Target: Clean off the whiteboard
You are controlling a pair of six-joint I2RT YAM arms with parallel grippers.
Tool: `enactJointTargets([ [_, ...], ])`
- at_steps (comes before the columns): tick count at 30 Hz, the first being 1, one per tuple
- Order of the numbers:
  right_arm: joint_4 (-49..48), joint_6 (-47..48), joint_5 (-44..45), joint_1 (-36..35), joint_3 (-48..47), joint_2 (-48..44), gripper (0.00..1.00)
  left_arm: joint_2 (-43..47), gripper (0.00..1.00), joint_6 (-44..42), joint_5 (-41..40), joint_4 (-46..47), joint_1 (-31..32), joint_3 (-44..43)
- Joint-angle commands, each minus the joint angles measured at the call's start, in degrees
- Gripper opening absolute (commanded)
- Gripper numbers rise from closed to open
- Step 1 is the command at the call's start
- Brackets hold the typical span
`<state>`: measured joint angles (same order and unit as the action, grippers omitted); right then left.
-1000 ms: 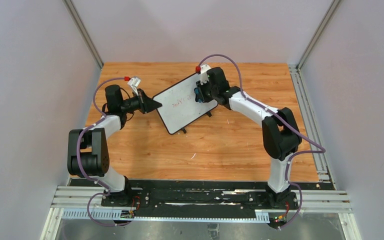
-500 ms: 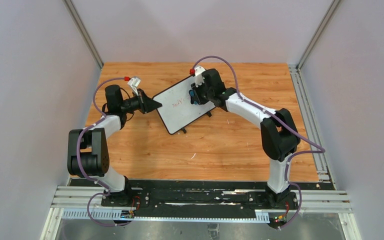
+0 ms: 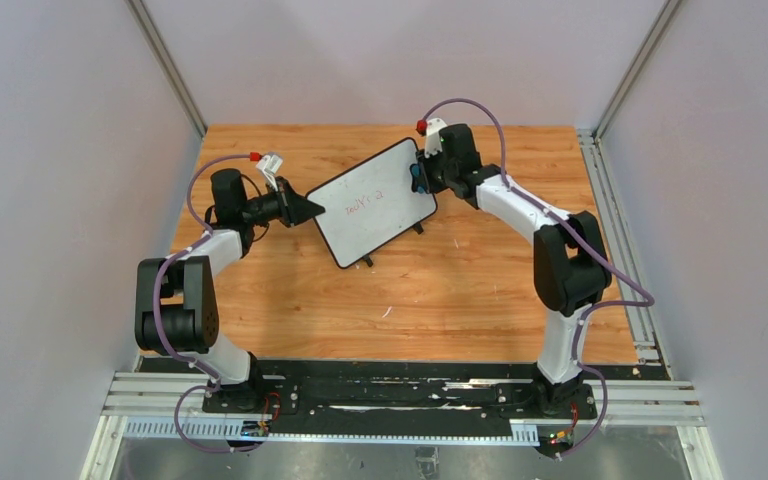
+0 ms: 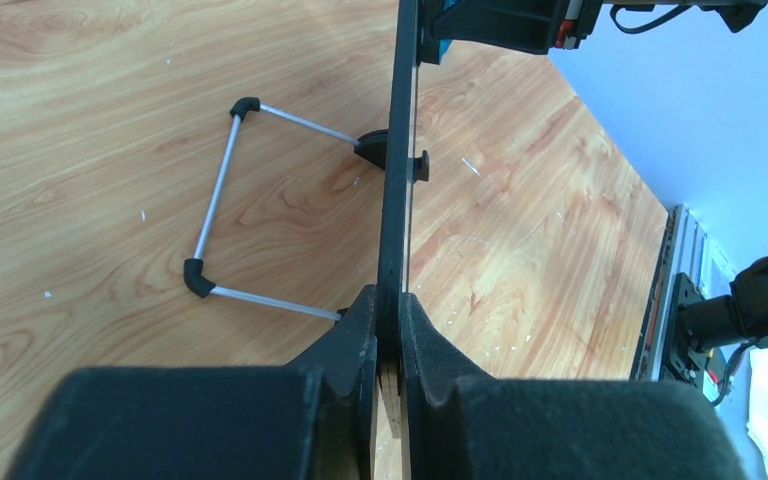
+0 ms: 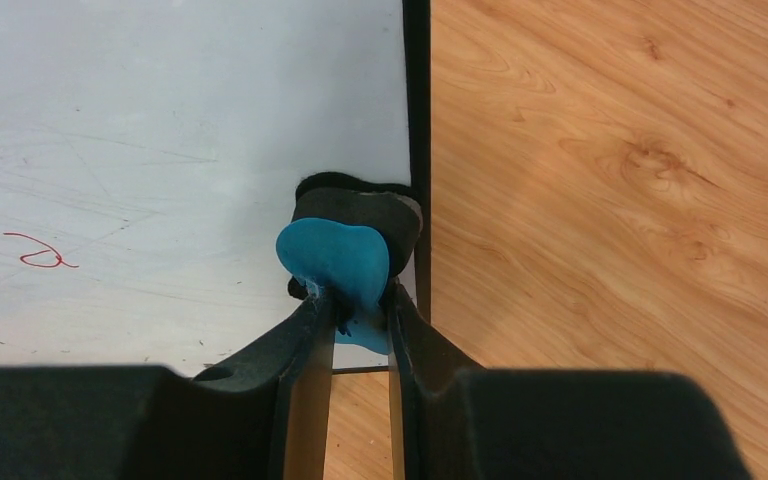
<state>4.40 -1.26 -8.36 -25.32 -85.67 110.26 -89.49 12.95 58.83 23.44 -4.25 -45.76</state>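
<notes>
Wood worktop [image 3: 460, 290]: left tool [image 4: 389, 300] clamps whiteboard [image 3: 370, 215] edge, likely steadying it; right tool [image 5: 356, 300] pinches blue eraser [image 5: 335, 255] at its frame.

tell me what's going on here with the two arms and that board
The left gripper is shut on one edge of the whiteboard, steadying it above the wooden table. The right gripper is shut on a blue eraser, whose black pad appears to rest on the board's face right beside the frame at the opposite edge. Red writing is visible near the middle of the board, so the erasing is not finished.
</notes>
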Motion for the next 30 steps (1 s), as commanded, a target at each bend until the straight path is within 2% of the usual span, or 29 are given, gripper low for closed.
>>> enactJointTargets([
  [1, -2.0, -0.6, -0.6, -0.4, 0.4, -0.6, 0.01, -0.3, 0.0, -5.4, -3.6, -3.1, 0.0, 0.3],
  [20, -1.7, -1.2, -0.7, -16.4, -3.1, 0.9, 0.0, -0.1, 0.0, -5.7, -3.7, -3.5, -0.1, 0.3],
  [26, -1.4, 0.5, 3.1, -16.4, -2.2, 0.9, 0.01, 0.0, 0.0, -5.5, -3.6, -3.5, -0.1, 0.3],
  [30, -1.2, 0.9, 3.1, -12.7, -1.7, 2.0, 0.01, -0.2, 0.0, -5.5, -3.6, -3.5, -0.1, 0.3],
])
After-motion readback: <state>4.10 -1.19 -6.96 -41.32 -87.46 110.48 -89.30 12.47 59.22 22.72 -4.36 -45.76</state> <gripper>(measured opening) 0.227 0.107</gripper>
